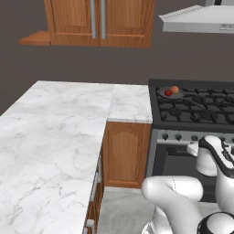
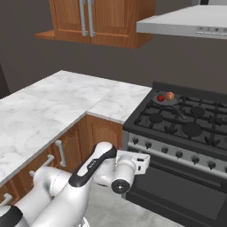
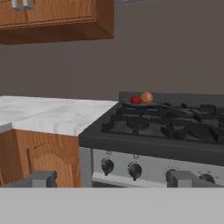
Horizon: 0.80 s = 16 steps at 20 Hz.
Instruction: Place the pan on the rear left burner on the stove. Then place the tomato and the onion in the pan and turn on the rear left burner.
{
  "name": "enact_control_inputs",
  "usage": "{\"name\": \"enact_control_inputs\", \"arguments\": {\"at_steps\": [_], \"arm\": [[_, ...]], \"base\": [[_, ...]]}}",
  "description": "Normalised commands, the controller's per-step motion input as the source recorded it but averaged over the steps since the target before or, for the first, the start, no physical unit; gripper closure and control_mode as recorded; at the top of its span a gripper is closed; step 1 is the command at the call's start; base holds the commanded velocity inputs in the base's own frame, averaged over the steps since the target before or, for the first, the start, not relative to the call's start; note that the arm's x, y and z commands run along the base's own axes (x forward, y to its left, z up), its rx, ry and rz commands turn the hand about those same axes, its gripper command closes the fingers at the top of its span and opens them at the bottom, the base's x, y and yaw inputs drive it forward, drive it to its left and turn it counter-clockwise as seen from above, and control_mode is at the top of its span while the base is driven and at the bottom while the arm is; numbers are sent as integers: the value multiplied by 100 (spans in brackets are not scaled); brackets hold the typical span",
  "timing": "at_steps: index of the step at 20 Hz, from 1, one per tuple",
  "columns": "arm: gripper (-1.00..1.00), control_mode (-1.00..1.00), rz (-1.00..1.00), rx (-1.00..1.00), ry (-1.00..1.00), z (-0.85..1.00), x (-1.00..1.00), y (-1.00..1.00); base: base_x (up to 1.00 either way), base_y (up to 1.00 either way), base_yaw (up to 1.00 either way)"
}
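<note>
The dark grey pan [image 1: 170, 95] [image 2: 166, 100] [image 3: 142, 104] sits at the rear left of the black stove [image 1: 196, 112] [image 2: 186, 128] [image 3: 144, 146], covering the rear left burner. Inside it lie the dark red tomato [image 1: 167, 93] [image 2: 161, 98] [image 3: 135, 100] and, just right of it, the orange-brown onion [image 1: 174, 89] [image 2: 169, 95] [image 3: 147, 97]. My gripper [image 3: 113, 179] [image 2: 141, 162] hangs open and holds nothing. It is low in front of the stove's left end, at about knob height. The leftmost knobs [image 3: 107, 166] show straight ahead between my fingertips [image 3: 41, 178].
A white marble counter [image 1: 68, 119] [image 2: 53, 106] wraps around the left of the stove, with wooden cabinet doors [image 3: 43, 153] below it. Wall cabinets [image 1: 100, 20] and a range hood [image 1: 201, 18] hang above. The oven door [image 2: 177, 195] lies below the knobs.
</note>
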Motion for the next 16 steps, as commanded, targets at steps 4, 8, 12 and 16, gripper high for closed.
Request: {"name": "enact_control_inputs", "arguments": {"at_steps": [4,8,12,16], "arm": [[-100,-100,-5,-1,5,-1,15,13],[-100,-100,-5,-6,9,-11,18,14],[-100,-100,-5,-7,7,-15,20,19],[-100,-100,-5,-7,4,-21,14,26]], "base": [[0,0,0],[0,0,0],[0,0,0],[0,0,0]]}}
